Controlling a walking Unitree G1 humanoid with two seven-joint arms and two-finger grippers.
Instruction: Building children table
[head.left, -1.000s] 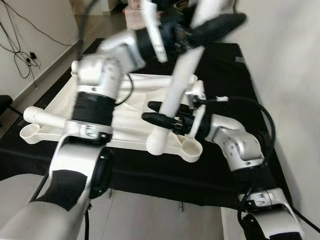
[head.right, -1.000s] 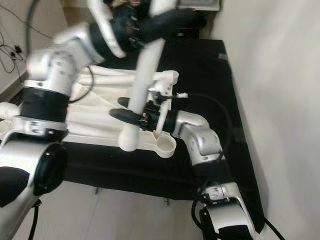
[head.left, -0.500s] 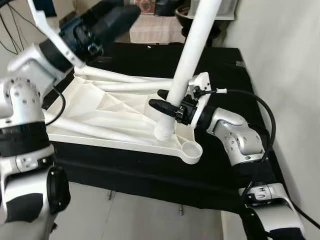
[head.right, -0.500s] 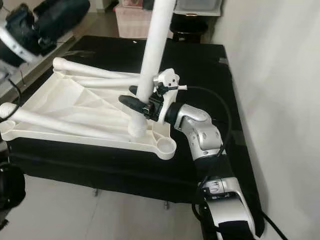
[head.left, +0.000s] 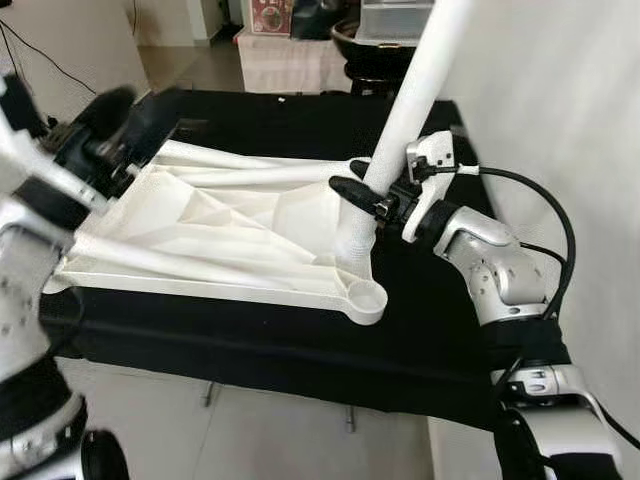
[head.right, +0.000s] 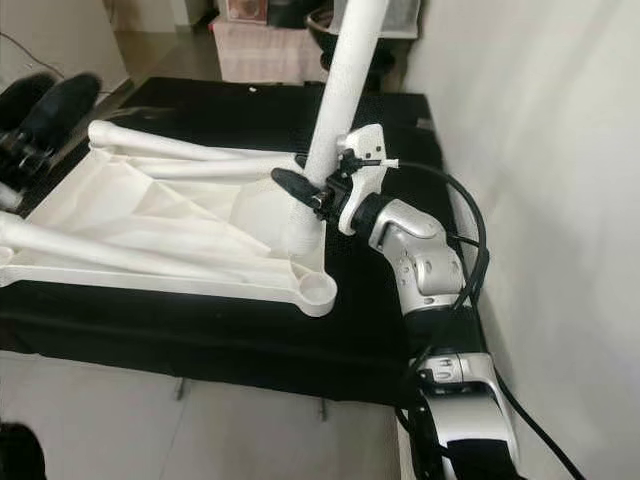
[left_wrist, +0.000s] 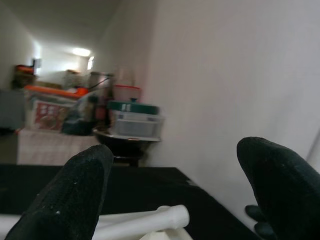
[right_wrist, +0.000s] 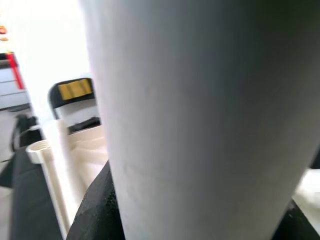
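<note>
One white plastic tabletop (head.left: 215, 225) lies upside down on a black cloth-covered platform (head.left: 440, 330), its ribbed underside facing up, and four white table legs can be counted. Three of them lie flat on the tabletop: two long legs (head.left: 250, 177) along the far edge, another leg (head.left: 180, 262) running across the near part toward the robot's left. The fourth, a tilted leg (head.left: 405, 120), is held nearly upright near the tabletop's right side, leaning away from the robot toward the right, its lower end in the air above the tabletop close to a round corner socket (head.left: 364, 296). All the parts are the same matte off-white; the legs are plain round tubes, and the tilted one ends in a ridged tip. The right gripper (head.left: 368, 192) has its two black fingers clamped around the tilted leg a little above its base, one finger on each side of the tube; in the right wrist view the leg's white surface sits right in front of the lens with a black finger pad (right_wrist: 97, 200) at its lower edge. The left gripper (head.left: 130, 125) is raised above the tabletop's left far corner, blurred, holding nothing, and the left wrist view shows its fingertips (left_wrist: 70, 200) spread wide apart. Behind the platform stand a few stacked storage containers (left_wrist: 135, 117).
</note>
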